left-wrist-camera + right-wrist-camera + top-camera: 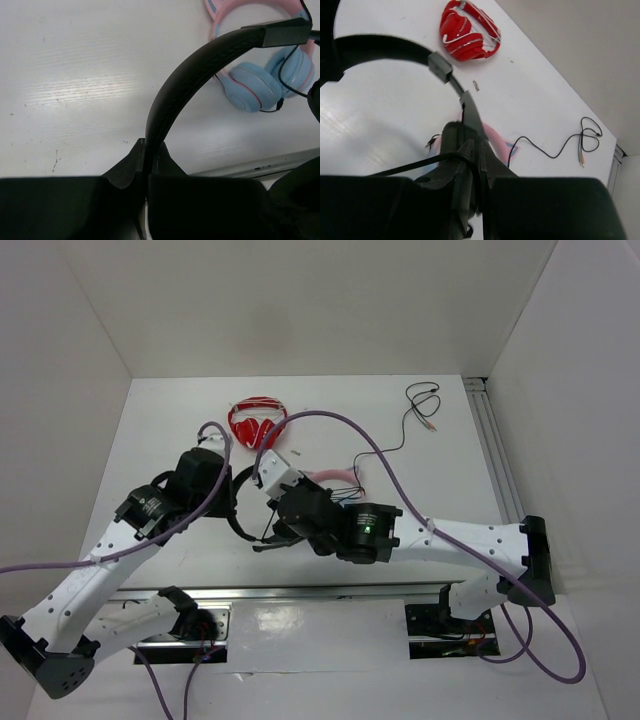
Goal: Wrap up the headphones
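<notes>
The black headphones [240, 523] are held up by my left gripper near the table's front middle. My left gripper [228, 502] is shut on the thin headband [190, 70], which arcs up and to the right in the left wrist view. My right gripper [476, 145] has the thin cable at its fingers, in front of the earcup [451, 145]. The boom microphone [405, 167] sticks out to the left. The long thin cable [555, 150] trails over the table to a loop with small coloured plugs [430, 425] at the back right.
Red-and-white headphones [257, 422] lie at the back middle. Pink-and-blue cat-ear headphones [260, 85] lie on the table just beyond the right gripper, also seen from above [340, 477]. A metal rail [495, 460] runs along the right edge and another [300, 592] along the front.
</notes>
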Controlling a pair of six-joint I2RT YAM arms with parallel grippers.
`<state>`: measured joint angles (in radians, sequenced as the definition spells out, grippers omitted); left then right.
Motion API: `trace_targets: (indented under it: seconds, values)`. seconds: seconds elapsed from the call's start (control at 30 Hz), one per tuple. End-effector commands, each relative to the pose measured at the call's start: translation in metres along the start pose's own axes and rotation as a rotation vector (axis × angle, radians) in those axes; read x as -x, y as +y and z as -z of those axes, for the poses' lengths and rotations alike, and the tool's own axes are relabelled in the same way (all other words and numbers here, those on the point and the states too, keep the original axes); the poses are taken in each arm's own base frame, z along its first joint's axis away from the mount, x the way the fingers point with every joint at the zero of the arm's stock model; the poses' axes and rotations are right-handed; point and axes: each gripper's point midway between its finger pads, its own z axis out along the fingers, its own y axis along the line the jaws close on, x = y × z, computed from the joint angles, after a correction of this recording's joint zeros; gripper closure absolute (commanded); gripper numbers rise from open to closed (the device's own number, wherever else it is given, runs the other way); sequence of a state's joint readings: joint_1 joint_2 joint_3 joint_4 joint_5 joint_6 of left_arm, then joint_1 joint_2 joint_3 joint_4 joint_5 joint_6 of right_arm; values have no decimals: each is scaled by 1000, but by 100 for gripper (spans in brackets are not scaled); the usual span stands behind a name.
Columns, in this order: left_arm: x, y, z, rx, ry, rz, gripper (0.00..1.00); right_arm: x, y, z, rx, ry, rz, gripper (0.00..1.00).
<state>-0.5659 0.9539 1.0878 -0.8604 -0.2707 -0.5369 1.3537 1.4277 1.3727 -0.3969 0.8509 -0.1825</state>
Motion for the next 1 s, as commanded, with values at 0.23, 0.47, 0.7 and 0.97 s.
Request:
trace_targets:
  seconds: [0.23, 0.47, 0.7, 0.97]
  values:
    - [-21, -13, 8, -95, 66, -116, 100, 32, -79, -27, -83, -140, -256, 95]
    - [-22, -25, 20, -175, 80, -156, 100, 4, -87, -62, 18, -160, -375, 84]
    - [-33, -53, 42, -332, 118, -235, 100, 4, -79, -86, 220, -217, -421, 73]
    - [-12, -34, 52, -197, 65, -187, 100, -9, -22, -92, 482, -268, -476, 67]
